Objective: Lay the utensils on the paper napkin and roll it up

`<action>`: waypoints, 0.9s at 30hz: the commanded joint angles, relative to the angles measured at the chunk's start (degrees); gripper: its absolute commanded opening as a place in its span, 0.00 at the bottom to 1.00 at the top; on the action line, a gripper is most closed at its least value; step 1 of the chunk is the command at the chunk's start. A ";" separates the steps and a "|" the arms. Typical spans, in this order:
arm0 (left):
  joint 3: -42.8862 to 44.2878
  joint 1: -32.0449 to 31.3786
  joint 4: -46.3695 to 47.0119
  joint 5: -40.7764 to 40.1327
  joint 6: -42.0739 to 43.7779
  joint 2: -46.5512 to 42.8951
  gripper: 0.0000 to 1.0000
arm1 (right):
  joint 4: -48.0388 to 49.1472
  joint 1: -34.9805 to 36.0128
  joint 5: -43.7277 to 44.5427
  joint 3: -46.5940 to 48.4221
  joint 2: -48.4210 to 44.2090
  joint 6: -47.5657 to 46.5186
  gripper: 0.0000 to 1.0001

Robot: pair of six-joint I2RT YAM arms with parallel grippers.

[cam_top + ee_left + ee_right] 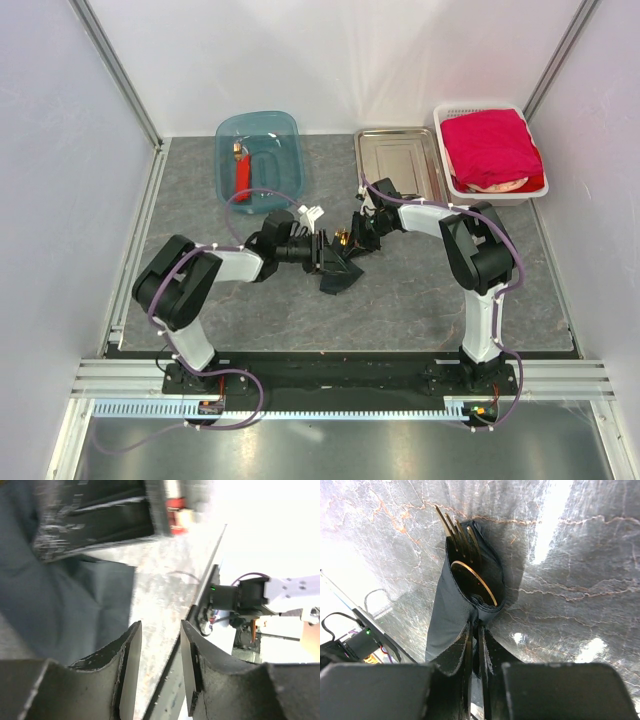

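Two gold utensils (470,577), one black napkin (447,615), one tray (400,160), one tub (262,130), one basket (446,150).

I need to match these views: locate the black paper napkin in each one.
Top external: napkin, dark bundle at picture centre.
Left wrist: napkin, left half, creased.
Right wrist: napkin, centre, wrapped round gold utensils.
Shared landmark: grey marbled table.

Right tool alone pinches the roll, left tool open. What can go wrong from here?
1. Fork tines and spoon poke from the napkin roll's open end; tilting it may let them slide out.
2. Only the right tool pinches the napkin; the left tool is open beside it, so the wrap may spring loose.
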 commanded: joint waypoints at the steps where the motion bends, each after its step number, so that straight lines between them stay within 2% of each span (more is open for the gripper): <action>1: -2.27 1.11 -0.63 2.10 0.74 -3.19 0.43 | -0.74 -0.27 7.07 -2.06 2.81 -2.74 0.14; 7: -2.72 1.56 -1.94 0.35 1.26 0.49 0.31 | -0.65 -0.36 6.98 -2.15 2.89 -2.74 0.13; 11: -1.22 1.90 -6.86 -2.38 2.93 5.41 0.23 | -0.30 -0.36 6.55 -2.24 2.89 -2.83 0.14; 16: -2.71 1.99 -7.13 -4.75 2.14 8.50 0.14 | -0.30 -0.80 5.76 -0.57 0.97 -3.88 0.17; 19: -2.98 2.17 -7.48 -5.81 2.14 9.28 0.10 | -1.00 -2.03 4.79 1.62 -0.79 -4.76 0.23; 23: -2.36 2.43 -8.72 -6.60 2.85 9.99 0.08 | -3.89 -3.26 2.16 5.84 -4.22 -6.78 0.45; 27: -2.01 2.43 -8.10 -6.52 2.06 10.87 0.06 | -4.34 -3.61 -1.01 6.64 -8.43 -8.19 0.47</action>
